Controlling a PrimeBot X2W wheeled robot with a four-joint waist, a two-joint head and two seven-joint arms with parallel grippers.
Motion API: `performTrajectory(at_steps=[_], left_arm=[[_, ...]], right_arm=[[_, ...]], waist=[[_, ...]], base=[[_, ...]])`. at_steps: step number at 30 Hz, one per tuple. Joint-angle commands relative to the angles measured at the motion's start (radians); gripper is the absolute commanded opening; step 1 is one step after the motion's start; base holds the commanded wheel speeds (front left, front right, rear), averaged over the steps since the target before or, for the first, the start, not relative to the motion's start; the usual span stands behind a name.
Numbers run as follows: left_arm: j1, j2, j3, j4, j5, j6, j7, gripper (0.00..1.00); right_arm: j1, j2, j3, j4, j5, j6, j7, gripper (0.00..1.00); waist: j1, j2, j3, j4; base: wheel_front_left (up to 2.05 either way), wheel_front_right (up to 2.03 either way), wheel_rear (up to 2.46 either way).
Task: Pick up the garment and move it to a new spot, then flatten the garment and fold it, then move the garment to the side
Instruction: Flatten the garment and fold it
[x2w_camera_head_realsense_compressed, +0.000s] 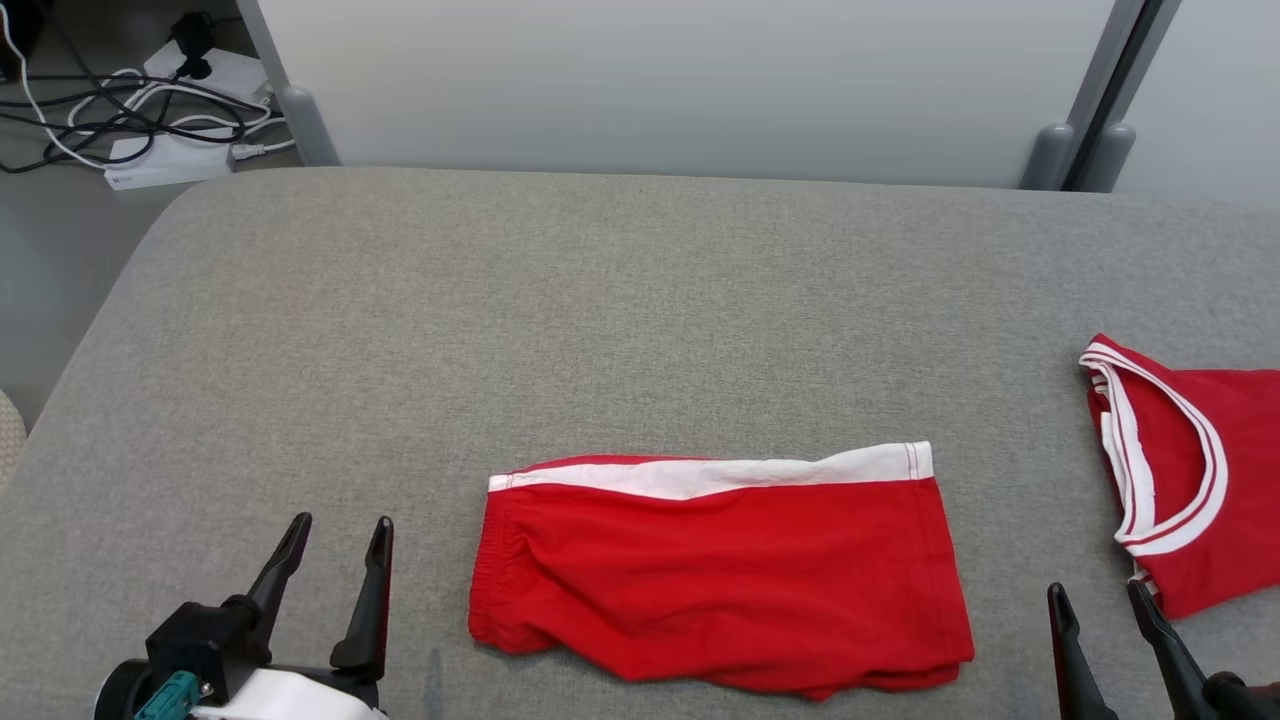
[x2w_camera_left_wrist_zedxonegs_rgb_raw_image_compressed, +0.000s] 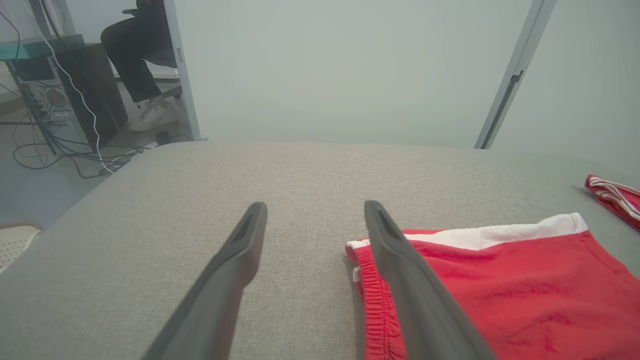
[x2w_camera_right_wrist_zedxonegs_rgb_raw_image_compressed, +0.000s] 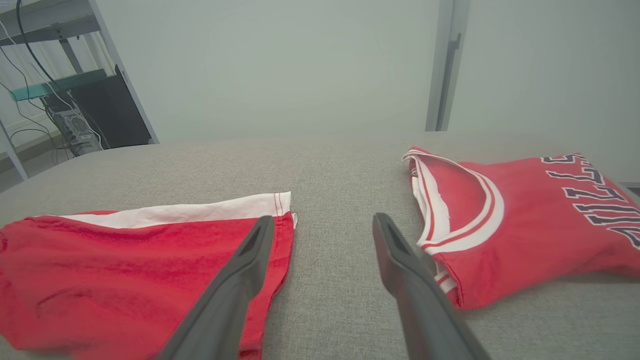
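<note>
**Bench stock: two red garments, two empty hands**

- Left hand (x2w_camera_head_realsense_compressed: 341, 522): one. Its fingers are spread wide and hold nothing, and it sits just left of the shorts.
- Red shorts (x2w_camera_head_realsense_compressed: 720, 580), white side stripe: one. They lie flat at the near middle of the grey bench (x2w_camera_head_realsense_compressed: 600, 300), apparently doubled over.
- Right hand (x2w_camera_head_realsense_compressed: 1095, 590): one, likewise wide apart and empty, between the shorts and the jersey.
- Red jersey (x2w_camera_head_realsense_compressed: 1200, 480), white-trimmed: one, folded at the bench's right edge and probably already set aside.

Progress, as judged: the shorts look placed, flattened and folded. The shift to the side remains.
</note>
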Motion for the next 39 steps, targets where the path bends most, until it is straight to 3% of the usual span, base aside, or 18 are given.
performTrajectory(at_steps=[1, 13, 22, 23, 25, 29, 39], left_arm=[[-0.058, 0.023, 0.038, -0.018, 0.009, -0.005, -0.012, 1.0], [-0.129, -0.037, 0.001, 0.002, 0.032, -0.035, -0.012, 1.0], [-0.145, -0.054, 0.009, 0.024, 0.044, -0.054, -0.013, 1.0], [-0.146, -0.054, 0.012, 0.025, 0.045, -0.055, -0.013, 1.0], [-0.147, -0.055, 0.017, 0.026, 0.049, -0.057, -0.013, 1.0], [-0.148, -0.059, 0.024, 0.026, 0.053, -0.062, -0.013, 1.0], [-0.148, -0.067, 0.042, 0.024, 0.067, -0.073, -0.013, 1.0]], right_arm=[[-0.036, -0.02, 0.02, -0.016, 0.012, 0.0, -0.012, 1.0], [-0.176, -0.052, 0.109, 0.242, 0.133, 0.0, 0.064, 1.0], [-0.235, -0.037, 0.165, 0.394, 0.208, 0.0, 0.057, 1.0], [-0.241, -0.035, 0.172, 0.403, 0.215, 0.0, 0.057, 0.47], [-0.252, -0.032, 0.183, 0.414, 0.24, 0.0, 0.051, 0.0], [-0.264, -0.042, 0.177, 0.425, 0.28, 0.0, 0.033, 0.0], [-0.235, -0.091, 0.02, 0.424, 0.353, 0.0, 0.002, 0.0]], waist=[[0.0, -0.0001, 0.007, 0.012], [0.0, -0.0001, 0.058, 0.13], [0.0, -0.0001, 0.07, 0.154], [0.0, -0.0001, 0.07, 0.152], [0.0, -0.0001, 0.073, 0.148], [0.0, -0.0001, 0.078, 0.136], [0.0, -0.0001, 0.088, 0.104]], base=[[0.0, 0.0, 0.0], [0.0, 0.0, 0.0], [0.0, 0.0, 0.0], [0.0, 0.0, 0.0], [0.0, 0.0, 0.0], [0.0, 0.0, 0.0], [0.0, 0.0, 0.0]])
